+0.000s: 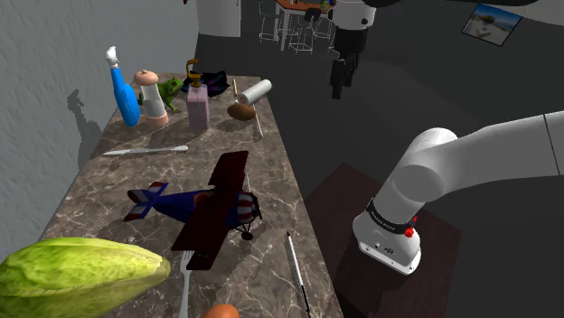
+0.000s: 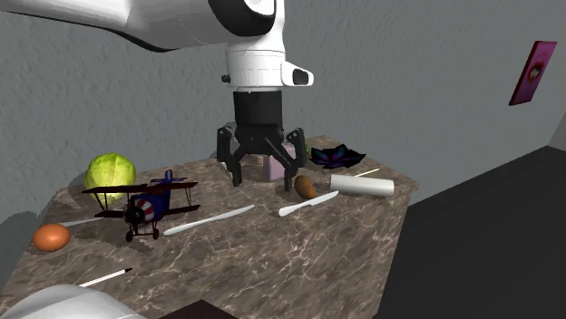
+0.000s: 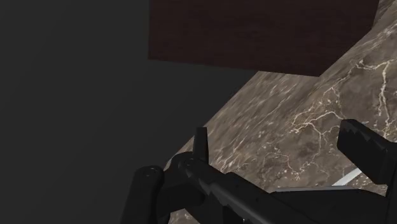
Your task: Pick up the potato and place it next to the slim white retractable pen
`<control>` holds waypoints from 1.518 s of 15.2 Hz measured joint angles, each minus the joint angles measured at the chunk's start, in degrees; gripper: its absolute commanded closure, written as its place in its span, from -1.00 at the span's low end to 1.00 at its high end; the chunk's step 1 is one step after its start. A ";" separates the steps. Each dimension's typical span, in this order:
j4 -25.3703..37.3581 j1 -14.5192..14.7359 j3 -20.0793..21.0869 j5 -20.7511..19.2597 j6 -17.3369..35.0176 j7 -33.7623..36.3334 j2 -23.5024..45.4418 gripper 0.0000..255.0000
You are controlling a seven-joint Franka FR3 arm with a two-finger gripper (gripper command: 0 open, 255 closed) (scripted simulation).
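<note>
The gripper (image 2: 267, 179) hangs spread, holding nothing; the potato (image 2: 306, 186) lies on the marbled table (image 2: 299, 263) beside a white cylinder (image 2: 363, 186).

The shoulder view looks from high beside the arm's base (image 1: 390, 237) at lower right, along the length of the marble counter (image 1: 267, 167). The second exterior view faces that counter lower and nearer. Both views share the toy biplane (image 1: 206, 204) and potato (image 1: 239, 110). The wrist view hangs close over the counter's edge.
</note>
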 measured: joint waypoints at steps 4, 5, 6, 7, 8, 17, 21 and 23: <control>0.38 0.19 -0.19 -0.09 3.89 -0.27 3.83 -1.00; 0.27 0.32 -0.21 -0.05 5.97 -0.29 5.64 -1.00; 0.58 0.40 -0.28 -0.08 7.55 -0.46 7.26 -1.00; 1.00 0.49 -0.35 -0.10 9.27 -0.59 9.15 -1.00; 1.71 0.67 -0.23 0.01 10.72 -0.55 11.06 -1.00; 9.05 1.70 0.11 0.27 24.19 -1.18 29.67 -1.00; 14.67 1.88 0.11 0.25 28.27 -1.98 38.33 -1.00; 17.97 1.99 0.19 0.29 29.54 -2.40 42.42 -1.00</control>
